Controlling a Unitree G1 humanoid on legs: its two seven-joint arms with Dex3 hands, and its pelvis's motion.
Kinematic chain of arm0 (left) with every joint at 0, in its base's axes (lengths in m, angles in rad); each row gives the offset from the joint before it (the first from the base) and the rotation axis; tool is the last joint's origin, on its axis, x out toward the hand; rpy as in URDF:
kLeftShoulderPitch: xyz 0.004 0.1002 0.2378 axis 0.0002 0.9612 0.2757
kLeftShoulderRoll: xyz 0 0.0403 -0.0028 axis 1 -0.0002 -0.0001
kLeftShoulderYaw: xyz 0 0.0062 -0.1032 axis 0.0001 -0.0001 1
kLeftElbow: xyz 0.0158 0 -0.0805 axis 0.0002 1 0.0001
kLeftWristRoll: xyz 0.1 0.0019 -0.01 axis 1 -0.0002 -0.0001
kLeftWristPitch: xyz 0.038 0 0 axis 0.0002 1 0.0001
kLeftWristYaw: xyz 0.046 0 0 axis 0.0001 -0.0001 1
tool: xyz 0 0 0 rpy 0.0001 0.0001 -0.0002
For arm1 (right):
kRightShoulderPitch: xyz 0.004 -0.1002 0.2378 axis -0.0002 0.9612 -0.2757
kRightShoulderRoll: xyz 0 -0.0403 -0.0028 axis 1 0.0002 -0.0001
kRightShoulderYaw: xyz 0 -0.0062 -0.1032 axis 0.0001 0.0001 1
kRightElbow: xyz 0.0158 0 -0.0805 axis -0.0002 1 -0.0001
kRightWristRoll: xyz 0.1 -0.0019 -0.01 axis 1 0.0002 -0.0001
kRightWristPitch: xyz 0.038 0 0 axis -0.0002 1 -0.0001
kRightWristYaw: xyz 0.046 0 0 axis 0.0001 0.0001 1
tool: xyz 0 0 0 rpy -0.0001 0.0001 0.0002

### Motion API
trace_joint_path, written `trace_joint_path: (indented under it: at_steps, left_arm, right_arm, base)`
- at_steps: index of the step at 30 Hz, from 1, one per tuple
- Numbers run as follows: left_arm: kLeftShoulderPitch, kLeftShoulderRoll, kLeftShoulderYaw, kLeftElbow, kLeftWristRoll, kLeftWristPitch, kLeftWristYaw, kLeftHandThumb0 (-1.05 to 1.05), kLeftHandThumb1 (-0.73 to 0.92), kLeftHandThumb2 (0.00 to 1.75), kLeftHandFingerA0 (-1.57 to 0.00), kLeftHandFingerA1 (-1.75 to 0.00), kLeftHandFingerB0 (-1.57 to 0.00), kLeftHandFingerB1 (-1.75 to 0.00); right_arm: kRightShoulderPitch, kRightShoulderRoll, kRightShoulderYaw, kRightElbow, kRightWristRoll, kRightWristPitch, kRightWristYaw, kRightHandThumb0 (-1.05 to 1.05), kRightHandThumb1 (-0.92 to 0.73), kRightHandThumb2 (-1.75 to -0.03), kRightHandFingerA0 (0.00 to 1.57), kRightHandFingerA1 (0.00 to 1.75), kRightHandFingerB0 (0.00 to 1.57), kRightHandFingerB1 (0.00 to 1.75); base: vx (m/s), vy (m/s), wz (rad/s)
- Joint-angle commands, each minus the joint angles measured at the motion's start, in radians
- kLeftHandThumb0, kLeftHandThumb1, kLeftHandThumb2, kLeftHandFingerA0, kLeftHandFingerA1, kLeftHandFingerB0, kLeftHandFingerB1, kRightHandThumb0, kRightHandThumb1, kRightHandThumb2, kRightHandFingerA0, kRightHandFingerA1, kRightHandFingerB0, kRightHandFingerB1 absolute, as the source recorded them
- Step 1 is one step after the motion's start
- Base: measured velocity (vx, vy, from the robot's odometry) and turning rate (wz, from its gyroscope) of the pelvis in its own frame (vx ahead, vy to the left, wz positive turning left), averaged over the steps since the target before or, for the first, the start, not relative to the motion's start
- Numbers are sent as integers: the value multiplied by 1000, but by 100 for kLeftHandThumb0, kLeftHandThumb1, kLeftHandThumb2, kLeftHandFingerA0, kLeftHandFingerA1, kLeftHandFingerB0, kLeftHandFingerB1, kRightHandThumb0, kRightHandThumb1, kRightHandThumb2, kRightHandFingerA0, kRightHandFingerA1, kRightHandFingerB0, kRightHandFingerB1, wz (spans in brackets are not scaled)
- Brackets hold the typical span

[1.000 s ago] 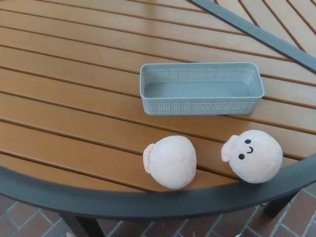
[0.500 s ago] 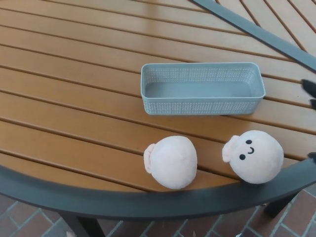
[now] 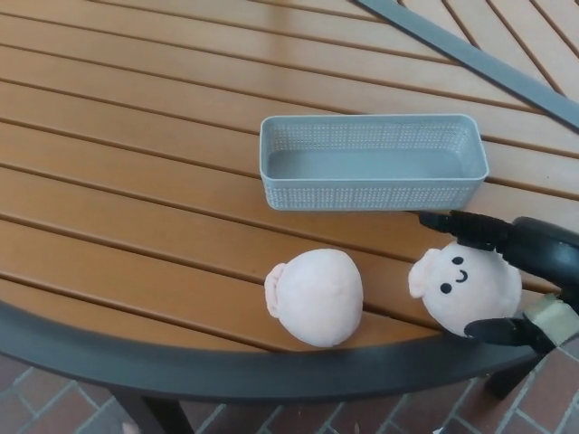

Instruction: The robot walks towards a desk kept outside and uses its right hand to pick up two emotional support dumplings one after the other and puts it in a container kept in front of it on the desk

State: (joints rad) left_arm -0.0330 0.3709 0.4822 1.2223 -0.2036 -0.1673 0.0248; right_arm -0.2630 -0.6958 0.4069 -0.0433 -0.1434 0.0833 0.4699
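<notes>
Two pale pink plush dumplings lie near the table's front edge. The one with a smiling face (image 3: pixel 463 287) is on the right; the other (image 3: pixel 316 295) lies left of it, face hidden. My right hand (image 3: pixel 511 271) has come in from the right with its fingers spread around the smiling dumpling, a finger (image 3: pixel 457 223) behind it and the thumb (image 3: pixel 502 331) in front; they are not closed on it. Behind both stands the grey mesh container (image 3: pixel 373 194), with nothing inside. My left hand does not show.
The table is of brown wooden slats (image 3: pixel 136 181) with a dark curved metal rim (image 3: pixel 181 360) at the front. A dark bar (image 3: pixel 470 56) crosses the far right corner. Brick paving (image 3: pixel 54 407) shows below the rim.
My right hand has come into the picture from the right edge and now brackets the smiling dumpling. The dumplings and the container have stayed in place.
</notes>
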Motion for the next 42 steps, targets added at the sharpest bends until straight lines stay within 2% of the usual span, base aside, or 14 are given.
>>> trace_joint_path:
  at_steps: [1, 16, 17, 21, 23, 24, 25, 27, 28, 29, 30, 34, 35, 42]
  left_arm:
    - [-6, 5, -3, -2, -2, -44, 14, -12, 61, 62, -83, -78, -78, -61]
    - [-2, 10, -14, -5, 5, -53, -3, -13, 63, 63, -81, -76, -76, -60]
    - [-3, 10, -15, -7, 5, -51, -2, -17, 63, 57, -81, -77, -78, -59]
    - [-4, 10, -16, -9, 4, -47, -1, -17, 63, 57, -81, -77, -78, -59]
    - [-4, 12, -18, -2, 6, -51, -5, -16, 62, 62, -87, -78, -80, -60]
    - [-2, 13, -20, -1, 7, -51, -7, -17, 64, 58, -84, -76, -79, -59]
    - [0, 10, -18, -4, 4, -52, -8, -21, 60, 56, -82, -77, -78, -60]
    - [2, 5, -15, -8, -1, -54, -9, -21, 60, 56, -82, -77, -78, -60]
    - [3, 6, -15, -8, 0, -56, -5, -10, 62, 67, -80, -77, -77, -62]
    - [4, 6, -16, -8, 1, -58, -2, -10, 62, 67, -80, -77, -77, -62]
    - [8, 6, -16, -7, 3, -61, 0, -13, 61, 62, -82, -79, -78, -61]
    - [12, 4, -17, -6, 3, -63, -1, -13, 61, 62, -82, -79, -78, -61]
    - [17, 5, -24, -8, 10, -70, -7, -29, 55, 56, -81, -79, -79, -59]
    - [21, 1, -28, 0, 8, -74, -10, -26, 56, 56, -77, -77, -77, -59]
  right_arm:
    - [-34, 26, 43, 43, -117, 25, 25, -99, -55, -94, 0, 10, 0, 0]
    - [-111, 14, 207, 158, -521, -76, -168, -90, -51, -90, 0, 15, 1, 19]
    - [-117, 15, 228, 173, -563, -75, -201, -87, -37, -69, 0, 0, 7, 40]
    - [-127, 17, 261, 200, -629, -73, -254, -87, -37, -69, 0, 0, 7, 40]
    - [-145, 14, 324, 220, -740, -21, -248, -62, -32, -60, 0, 0, 15, 43]
    - [-148, 11, 347, 227, -788, 3, -256, -26, -30, -56, 0, 7, 23, 46]
    - [-145, 10, 353, 231, -807, 19, -269, -6, -50, -55, 0, 36, 41, 40]
    - [-140, 10, 359, 236, -827, 40, -289, -6, -50, -55, 0, 36, 41, 40]
    - [-141, 12, 355, 246, -822, 35, -313, -19, -63, -58, 9, 63, 64, 45]
    - [-142, 14, 352, 253, -819, 31, -331, -19, -63, -58, 9, 63, 64, 45]
    - [-139, 15, 344, 269, -815, 19, -385, -16, -66, -63, 33, 71, 78, 56]
    - [-135, 15, 339, 288, -817, 7, -447, -16, -66, -63, 33, 71, 78, 56]
    - [-141, 12, 329, 340, -802, -74, -578, -15, -59, -68, 75, 119, 90, 73]
    - [-139, -2, 345, 405, -834, -225, -828, -21, -56, -67, 91, 129, 95, 77]
  base:
    - [0, 0, 0]
    - [0, 0, 0]
    - [0, 0, 0]
    - [0, 0, 0]
    - [0, 0, 0]
    - [0, 0, 0]
    - [0, 0, 0]
    - [0, 0, 0]
    - [0, 0, 0]
    - [0, 0, 0]
    - [0, 0, 0]
    - [0, 0, 0]
    - [0, 0, 0]
    - [0, 0, 0]
